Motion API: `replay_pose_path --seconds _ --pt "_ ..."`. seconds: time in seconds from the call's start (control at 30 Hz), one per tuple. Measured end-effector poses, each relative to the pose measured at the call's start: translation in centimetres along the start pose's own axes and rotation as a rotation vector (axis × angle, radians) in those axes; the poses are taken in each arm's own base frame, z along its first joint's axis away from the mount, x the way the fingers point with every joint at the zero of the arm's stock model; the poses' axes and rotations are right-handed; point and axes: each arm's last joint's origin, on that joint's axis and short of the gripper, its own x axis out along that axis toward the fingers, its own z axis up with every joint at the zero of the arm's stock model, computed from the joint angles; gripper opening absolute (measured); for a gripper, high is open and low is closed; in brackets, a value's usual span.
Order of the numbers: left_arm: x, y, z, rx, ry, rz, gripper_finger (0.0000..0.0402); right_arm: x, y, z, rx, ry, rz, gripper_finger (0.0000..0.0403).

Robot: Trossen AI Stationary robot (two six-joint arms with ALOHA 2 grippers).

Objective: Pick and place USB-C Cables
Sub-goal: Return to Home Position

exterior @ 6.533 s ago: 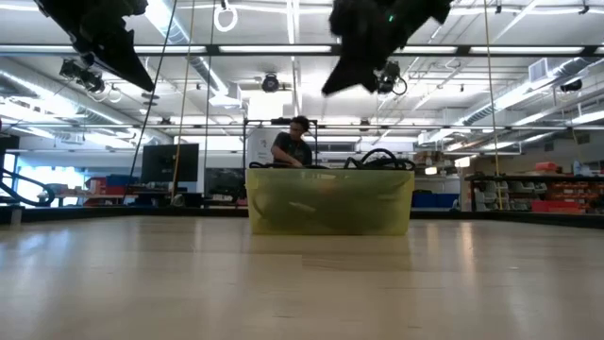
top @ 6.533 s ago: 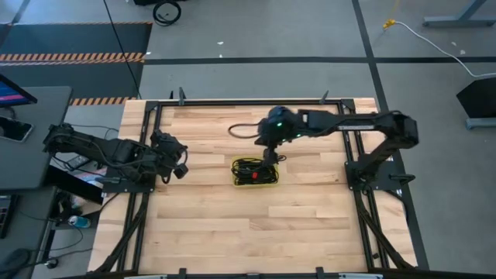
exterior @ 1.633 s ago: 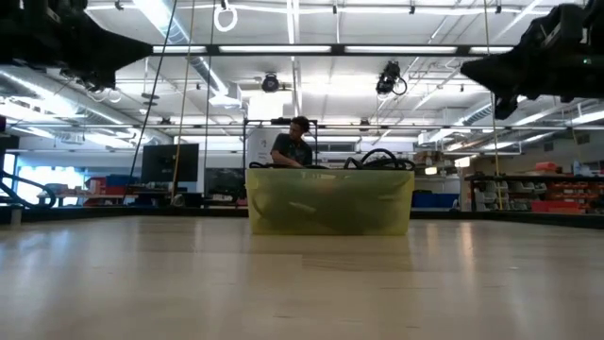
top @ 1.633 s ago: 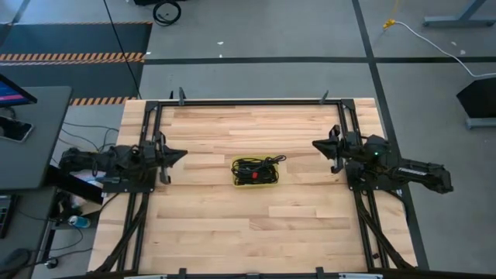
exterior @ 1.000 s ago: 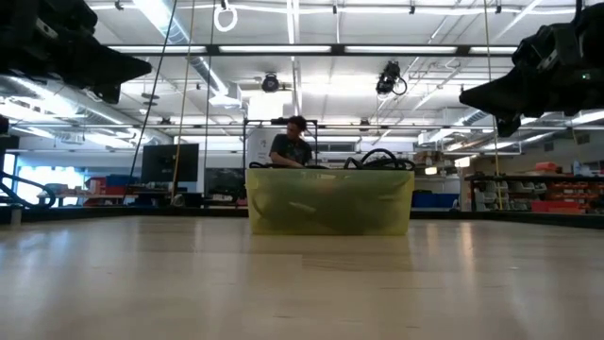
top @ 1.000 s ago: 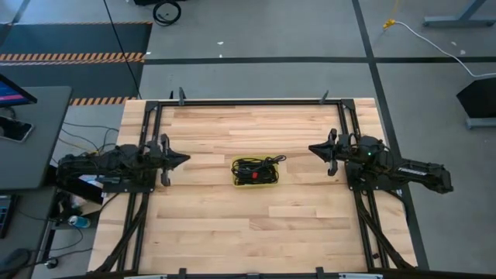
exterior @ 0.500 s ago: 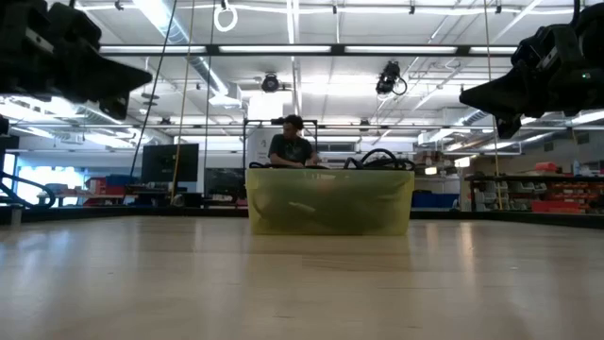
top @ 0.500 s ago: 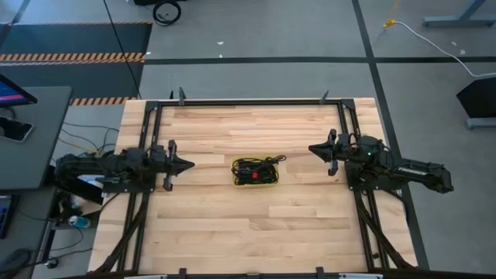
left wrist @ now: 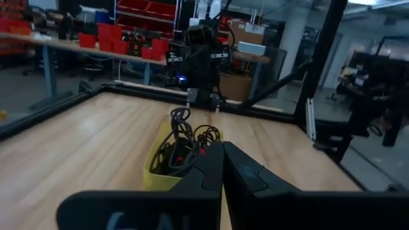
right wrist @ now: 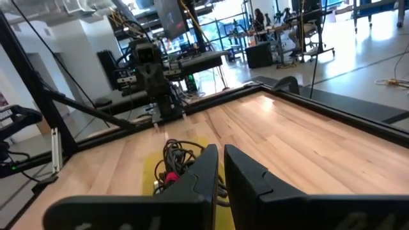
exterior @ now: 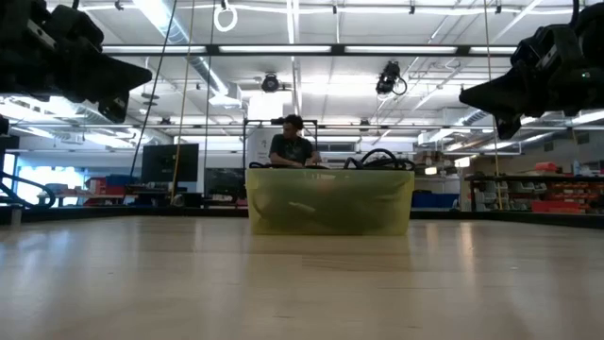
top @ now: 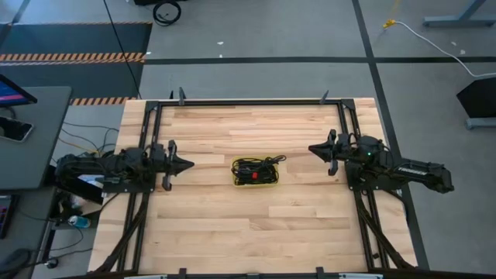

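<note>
The USB-C cables (top: 252, 166) lie heaped in the yellow bin (top: 255, 184) in the middle of the bench (top: 232, 225). The left gripper (top: 186, 164) at the left edge and the right gripper (top: 312, 149) at the right edge face it, fingers pressed together, empty. A person (exterior: 291, 144) shows behind the bin.

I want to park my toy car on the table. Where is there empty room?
The table is bare wood between the yellow bin and the near edge, and between the bin and the far black frame. The middle is crowded: cables fill the bin, left claw and right claw on either side.
</note>
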Motion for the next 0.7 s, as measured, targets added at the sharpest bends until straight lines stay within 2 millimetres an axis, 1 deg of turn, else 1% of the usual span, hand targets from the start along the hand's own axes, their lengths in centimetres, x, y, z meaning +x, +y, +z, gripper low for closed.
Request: replay_pose_path --seconds 0.13,0.23,0.37,0.53,0.63,0.7 --pt "0.0 0.0 0.0 -0.085 -0.001 0.0 0.0009 -0.01 0.09 0.33 0.041 -0.034 0.01 0.0032" --pt "0.0 -0.01 0.06 -0.11 -0.008 -0.002 0.0009 -0.02 0.17 0.6 0.069 -0.062 0.02 0.0032" --pt "0.0 0.01 0.06 -0.073 -0.008 0.004 0.0009 -0.01 0.13 0.47 0.042 -0.049 0.015 0.0032" --pt "0.0 0.02 0.0 -0.041 -0.003 0.007 0.0009 0.04 -0.04 -0.14 0.026 0.015 -0.005 0.0024" --pt "0.0 0.01 0.0 0.021 -0.002 0.006 0.0009 0.13 -0.07 -0.25 -0.022 0.03 -0.004 0.0008" --pt "0.0 0.02 -0.01 0.075 -0.001 0.006 0.0009 0.2 -0.09 -0.34 -0.049 0.042 -0.003 0.0005"
